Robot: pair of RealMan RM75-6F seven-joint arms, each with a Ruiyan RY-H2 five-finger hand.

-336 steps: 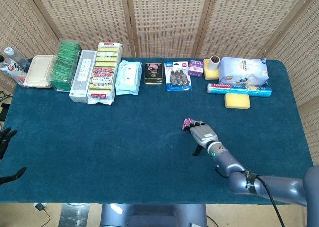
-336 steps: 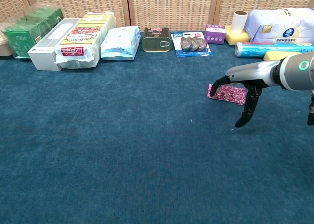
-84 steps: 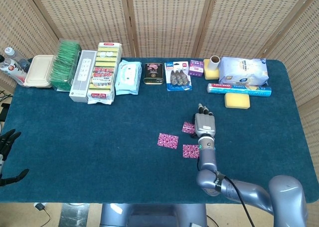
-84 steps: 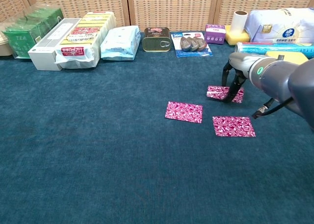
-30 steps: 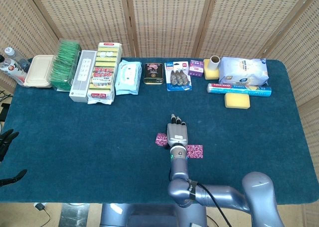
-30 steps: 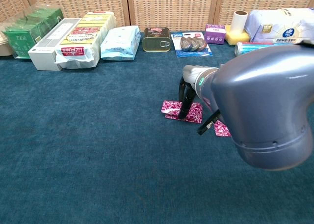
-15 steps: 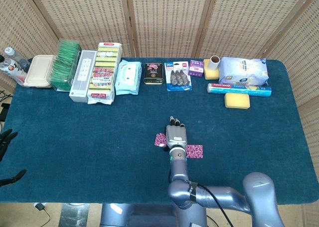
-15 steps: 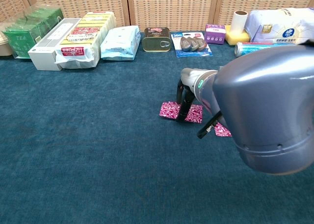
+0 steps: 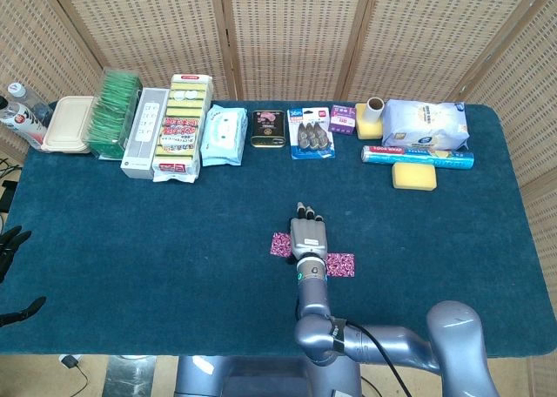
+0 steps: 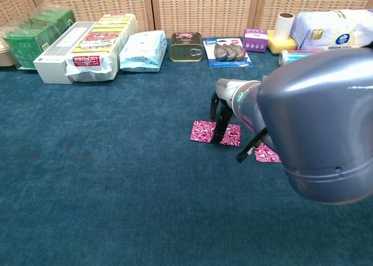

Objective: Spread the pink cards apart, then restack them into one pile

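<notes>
The right hand [image 10: 220, 117] is pressing its fingertips down onto a pink card [image 10: 214, 132] lying mid-desk; a second card [image 10: 267, 153] is lying just beside it. Thin, light and flat on the teal cloth [image 10: 116, 178], they are likely needing an edge pinch or a slide.

Both views are showing bright, even, diffuse light that is coming from overhead. Shadows are staying soft and short; a faint one is lying under the right hand [image 10: 220, 115] on the table [image 9: 130, 240]. Mild sheen is showing on the blue foil roll [image 9: 418, 156] and on the grey arm casing [image 10: 315, 120], which is filling the chest view at close range and reading slightly soft. Focus elsewhere is holding sharp. Edges are showing no obvious distortion.
</notes>
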